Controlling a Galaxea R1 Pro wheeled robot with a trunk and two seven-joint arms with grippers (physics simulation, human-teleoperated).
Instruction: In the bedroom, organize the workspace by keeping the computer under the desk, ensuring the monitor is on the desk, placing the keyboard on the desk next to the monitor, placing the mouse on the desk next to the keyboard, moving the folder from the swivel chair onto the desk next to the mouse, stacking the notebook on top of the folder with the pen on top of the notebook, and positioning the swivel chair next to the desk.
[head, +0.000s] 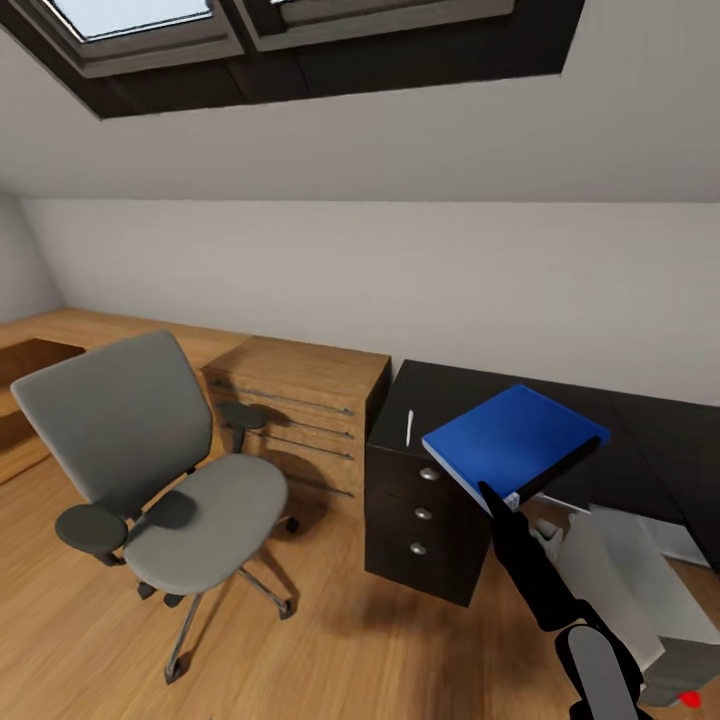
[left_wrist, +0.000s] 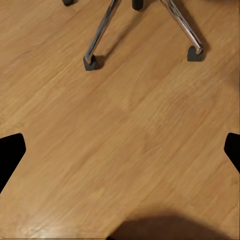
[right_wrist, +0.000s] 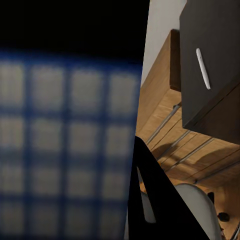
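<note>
Folder (head: 510, 437), bright blue with a pale edge, is pinched in the right gripper (head: 503, 497) and held tilted above the front of the black-topped desk (head: 440, 390), over the black three-drawer unit (head: 420, 515). In the right wrist view the folder (right_wrist: 67, 145) sits so close to the lens that it blurs into a blue-and-pale grid, so the exact grip of the fingers is hard to make out; one dark fingertip (right_wrist: 160, 195) shows beside it. A thin pale pen (head: 409, 427) lies on the desk top just beside the raised folder, and the right wrist view picks out the same pen (right_wrist: 203, 68) on the dark surface. The grey swivel chair (head: 150, 470) stands well apart on the light wood floor (head: 330, 650), its seat bare, in front of low wooden shelving (head: 300, 400). A light-grey computer (head: 640, 590) with a small red light stands on the floor below the desk. The left gripper (left_wrist: 120, 155) hangs spread wide over bare floorboards, its dark fingertips (left_wrist: 10, 152) at the picture's edges, near the chair's metal spokes and castors (left_wrist: 95, 60). A black-framed skylight (head: 290, 40) cuts into the sloped ceiling above.
</note>
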